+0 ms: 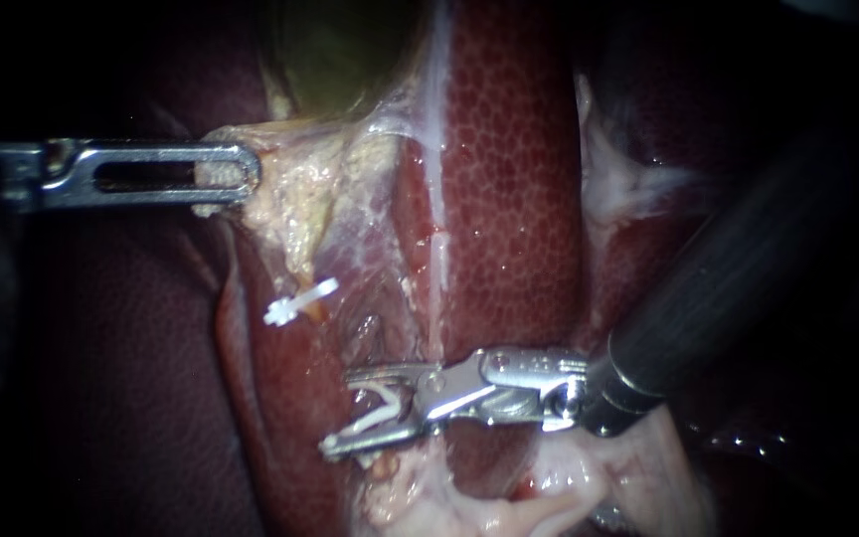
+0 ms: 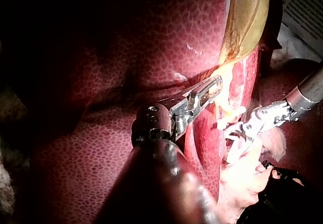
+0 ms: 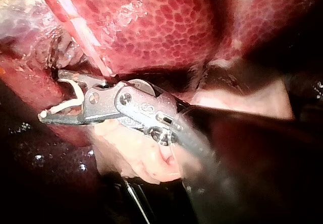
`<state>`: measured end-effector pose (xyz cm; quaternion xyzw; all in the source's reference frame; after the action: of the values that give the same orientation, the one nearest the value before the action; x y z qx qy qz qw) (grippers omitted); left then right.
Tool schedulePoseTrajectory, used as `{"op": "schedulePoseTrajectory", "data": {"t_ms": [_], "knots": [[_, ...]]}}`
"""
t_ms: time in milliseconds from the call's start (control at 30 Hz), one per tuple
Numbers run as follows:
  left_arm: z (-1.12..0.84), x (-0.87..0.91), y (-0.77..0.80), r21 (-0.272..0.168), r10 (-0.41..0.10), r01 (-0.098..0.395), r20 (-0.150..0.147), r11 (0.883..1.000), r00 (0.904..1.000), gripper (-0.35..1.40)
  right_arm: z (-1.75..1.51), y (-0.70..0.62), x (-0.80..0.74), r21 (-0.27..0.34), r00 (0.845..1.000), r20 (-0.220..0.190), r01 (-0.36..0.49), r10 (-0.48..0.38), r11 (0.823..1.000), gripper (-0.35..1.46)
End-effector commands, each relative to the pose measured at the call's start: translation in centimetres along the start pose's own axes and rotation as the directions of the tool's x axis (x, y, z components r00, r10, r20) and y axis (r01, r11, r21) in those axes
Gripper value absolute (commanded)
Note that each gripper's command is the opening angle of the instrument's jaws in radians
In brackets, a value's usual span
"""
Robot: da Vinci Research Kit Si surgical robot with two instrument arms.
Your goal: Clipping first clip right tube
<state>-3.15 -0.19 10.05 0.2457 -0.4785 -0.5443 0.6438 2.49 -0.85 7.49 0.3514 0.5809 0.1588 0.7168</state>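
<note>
My right instrument [image 1: 340, 413] comes in from the right, low in the endoscope view. Its jaws stand apart and hold an open white clip [image 1: 382, 406] between them, over a thin strand of tissue beside the liver [image 1: 514, 199]. The right wrist view shows the same clip [image 3: 73, 100] curving from one jaw to the other of this instrument [image 3: 51, 95]. Whether a tube lies inside the clip I cannot tell. My left instrument [image 1: 241, 179] is shut on yellowish tissue [image 1: 300, 199] under the gallbladder [image 1: 340, 50]. Another white clip [image 1: 300, 301] sits shut on a tube between the two instruments.
Pale pink tissue [image 1: 569, 487] bulges under the right instrument's shaft. A white band [image 1: 437, 149] runs down the liver. In the left wrist view the right instrument [image 2: 234, 138] sits just beyond the left instrument [image 2: 214, 85], and the edges are dark.
</note>
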Motion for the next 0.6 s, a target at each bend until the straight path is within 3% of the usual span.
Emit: {"op": "schedulePoseTrajectory", "data": {"t_ms": [33,600], "knots": [[0.00,0.00,0.00,0.000,0.000,0.000,0.000,1.000,1.0000,-0.35,0.00,0.00,0.00,0.000,1.000,0.000,0.000,0.000,1.000,0.43],[-0.01,0.00,0.00,0.000,0.000,0.000,0.000,1.000,1.0000,-0.35,-0.10,-0.03,0.04,0.005,1.000,-0.001,-0.003,0.003,1.000,0.41]]}}
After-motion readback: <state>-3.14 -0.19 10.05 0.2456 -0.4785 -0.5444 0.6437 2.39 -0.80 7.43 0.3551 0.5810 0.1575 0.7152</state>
